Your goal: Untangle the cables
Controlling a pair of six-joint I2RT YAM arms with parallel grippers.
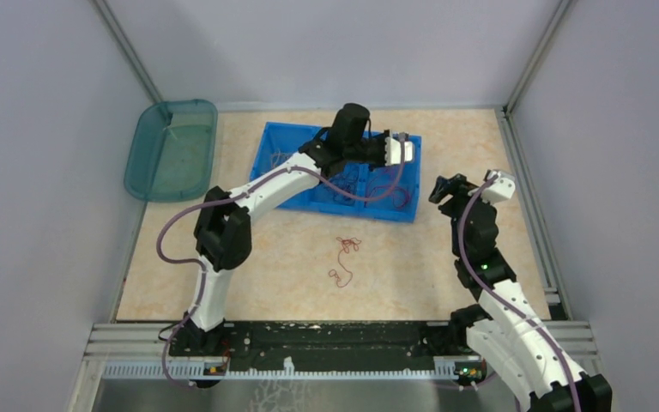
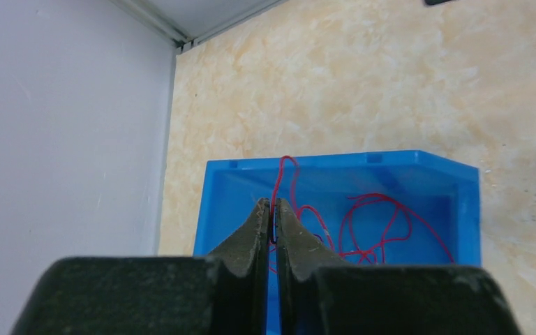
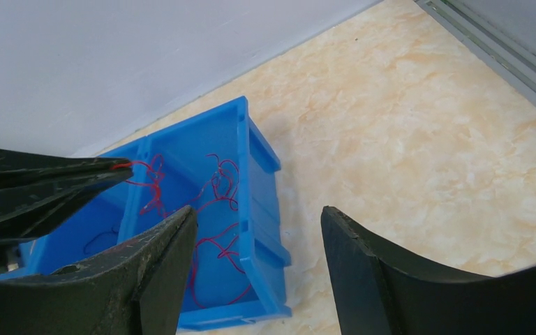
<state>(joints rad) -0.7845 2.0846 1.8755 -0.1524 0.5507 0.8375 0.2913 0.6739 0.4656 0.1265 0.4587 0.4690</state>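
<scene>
1. Top view: the left gripper (image 1: 406,144) hangs over the right end of the bin (image 1: 260,167), where red cables (image 1: 347,190) lie heaped. The right gripper (image 1: 448,189) waits just off the bin's 3 o'clock side. Both tools are near that end, the left one nearer. One loose cable (image 1: 346,257) lies on the table (image 1: 266,275) at 6 o'clock from the bin, well apart from it, with its long axis roughly 12 to 6.

2. Left wrist view: the jaws stand all but together, pinching a red strand (image 2: 284,178). From the tips it runs toward 12, loops over and falls toward 4 into the red tangle on the bin floor. The next pull likely turns on that run. Drawing along the strand, away from the heap, should free it, though other loops may come with it.

3. Right wrist view: this gripper's jaws stand wide apart with nothing between them. The heap lies at 9 to 10 o'clock from them. The left fingers (image 3: 42,185) enter from 9, and the red strand shows at their tip and trails toward 3 into the bin.
</scene>
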